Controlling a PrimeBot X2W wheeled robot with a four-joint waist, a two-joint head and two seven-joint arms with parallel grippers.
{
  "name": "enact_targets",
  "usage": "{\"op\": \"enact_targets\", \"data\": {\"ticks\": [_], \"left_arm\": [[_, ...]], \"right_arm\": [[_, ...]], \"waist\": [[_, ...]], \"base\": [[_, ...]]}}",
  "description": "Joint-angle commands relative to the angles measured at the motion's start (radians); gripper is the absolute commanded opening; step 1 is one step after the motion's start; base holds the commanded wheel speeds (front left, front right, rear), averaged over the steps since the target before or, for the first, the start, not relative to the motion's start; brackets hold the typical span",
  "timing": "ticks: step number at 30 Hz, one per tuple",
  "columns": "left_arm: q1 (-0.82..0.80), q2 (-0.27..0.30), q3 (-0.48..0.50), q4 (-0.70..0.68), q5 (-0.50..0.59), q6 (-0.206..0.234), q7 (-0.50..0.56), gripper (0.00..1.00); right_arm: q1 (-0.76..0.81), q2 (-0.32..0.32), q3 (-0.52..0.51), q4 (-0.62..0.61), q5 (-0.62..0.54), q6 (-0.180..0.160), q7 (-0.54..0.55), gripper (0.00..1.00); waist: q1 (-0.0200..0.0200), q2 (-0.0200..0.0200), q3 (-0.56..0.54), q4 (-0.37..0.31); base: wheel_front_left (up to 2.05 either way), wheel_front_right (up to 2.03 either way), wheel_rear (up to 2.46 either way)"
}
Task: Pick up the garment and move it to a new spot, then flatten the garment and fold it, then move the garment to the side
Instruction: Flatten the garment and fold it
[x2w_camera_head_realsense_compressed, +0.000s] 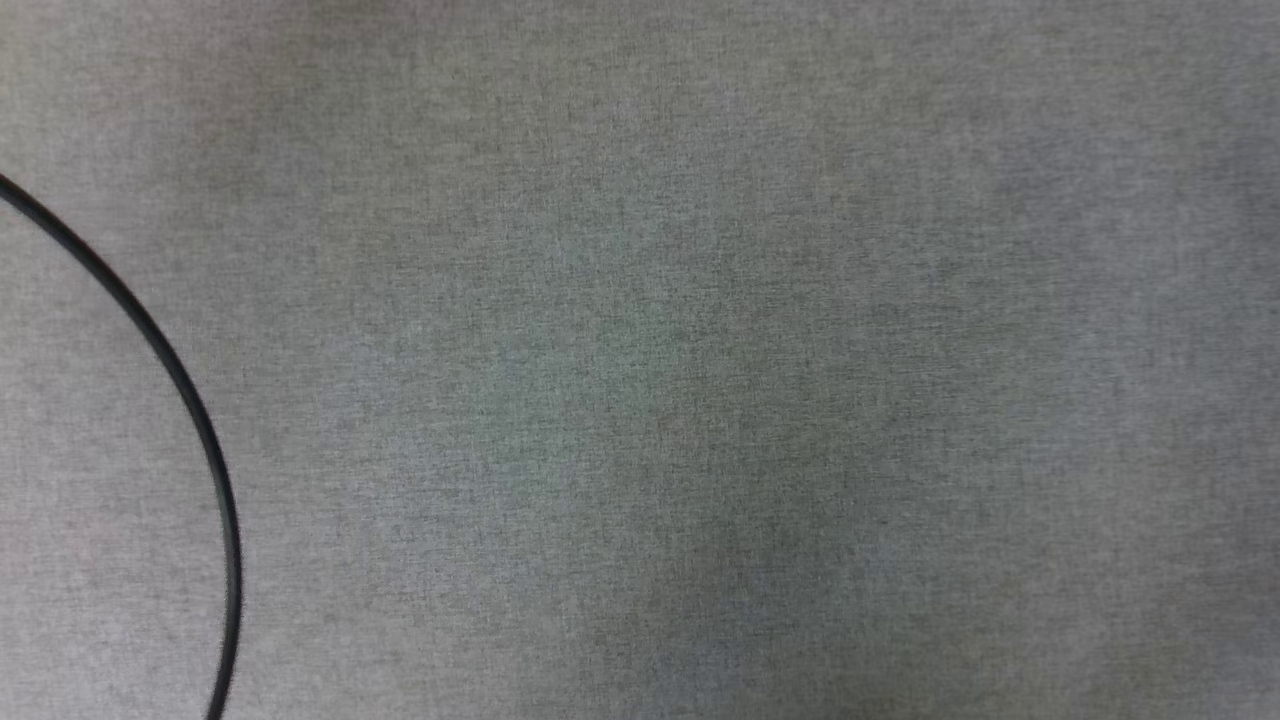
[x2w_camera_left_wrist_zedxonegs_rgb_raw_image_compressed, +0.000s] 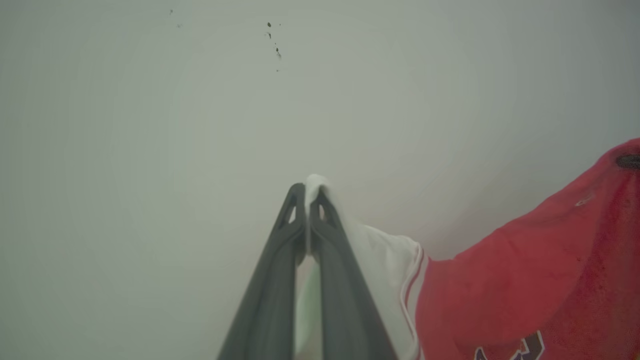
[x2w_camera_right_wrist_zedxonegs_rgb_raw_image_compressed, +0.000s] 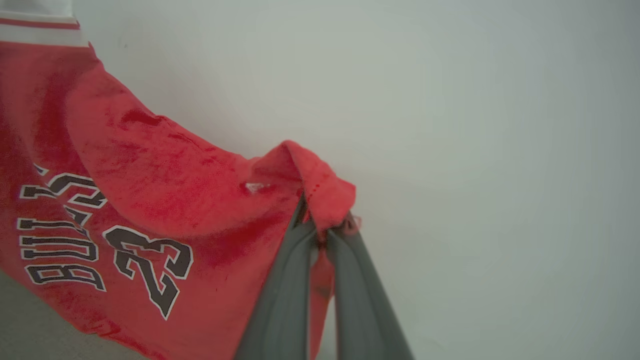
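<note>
The garment (x2w_camera_right_wrist_zedxonegs_rgb_raw_image_compressed: 150, 200) is a red jersey shirt with white sleeves and a black "BULLS 23" print. In the right wrist view my right gripper (x2w_camera_right_wrist_zedxonegs_rgb_raw_image_compressed: 320, 220) is shut on a bunched red edge of it, and the printed face hangs away to the left. In the left wrist view my left gripper (x2w_camera_left_wrist_zedxonegs_rgb_raw_image_compressed: 306, 192) is shut on a white sleeve (x2w_camera_left_wrist_zedxonegs_rgb_raw_image_compressed: 380, 260), whose fabric pokes out past the fingertips. From there the red body (x2w_camera_left_wrist_zedxonegs_rgb_raw_image_compressed: 540, 260) stretches to the lower right. Both grippers hold the garment up in front of a pale wall.
The head view looks down on a grey woven surface (x2w_camera_head_realsense_compressed: 700, 380). A thin dark cable (x2w_camera_head_realsense_compressed: 195, 420) curves across its left side. A pale wall (x2w_camera_left_wrist_zedxonegs_rgb_raw_image_compressed: 200, 100) with a few small dark specks fills the background of the wrist views.
</note>
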Motion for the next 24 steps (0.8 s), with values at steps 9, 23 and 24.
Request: {"op": "enact_targets", "data": {"ticks": [9,23,24], "left_arm": [[0.332,0.004,-0.041,0.041,-0.063,-0.014,-0.095,0.00],[1.014,0.076,-0.082,-0.231,-0.110,0.103,-0.128,0.00],[1.069,0.085,-0.083,-0.260,-0.118,0.119,-0.128,0.00]], "right_arm": [[0.263,0.035,0.135,0.041,0.116,-0.001,-0.095,0.00],[0.680,-0.055,0.353,-0.035,0.286,-0.001,-0.194,0.00],[0.708,-0.065,0.368,-0.047,0.298,-0.001,-0.198,0.00]], "waist": [[-0.0002,0.0000,-0.080,-0.001],[-0.0002,0.0000,-0.293,-0.002],[-0.0002,0.0000,-0.310,-0.003]], "base": [[0.00,0.00,0.00],[0.00,0.00,0.00],[0.00,0.00,0.00]]}}
